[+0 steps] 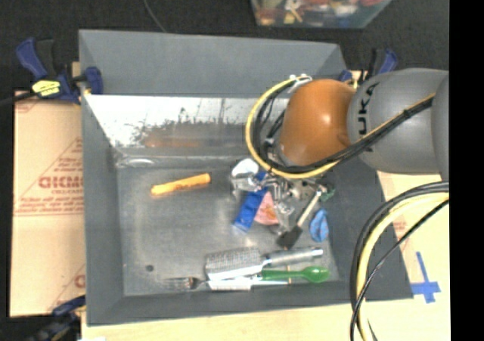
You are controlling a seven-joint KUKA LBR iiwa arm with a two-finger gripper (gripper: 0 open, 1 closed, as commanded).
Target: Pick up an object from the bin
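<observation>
Bin [151, 245]: grey metal. Floor mostly bare on the left; we see the things gathered centre-right & along the near wall.
Orange stick [180, 184]: carrot-like, lying alone left of centre, well apart from the rest.
Brush [233, 261]: bristle head near the front wall, silvery handle running off to the right.
Blue block [246, 212]: long, tilted, mid-bin, right up against the pink piece on its right.
White-blue piece [246, 172]: just behind the block, twd the back wall.
Pink piece [266, 213]: flat, partly hidden btw the block & the gripper. It's the thing nearest the gripper.
Gripper [290, 226]: down low in the bin's right half, just right of the pink piece. Spread or pressed together, we can't tell, nor whether it pinches anything.
Green spoon [299, 277]: along the front wall, just in front of the brush handle, bowl to the right.
Blue oval piece [318, 224]: just right of the gripper.
Arm [318, 120]: orange cover w/ cables looped round it, coming in from the right over the bin's back-right part.
</observation>
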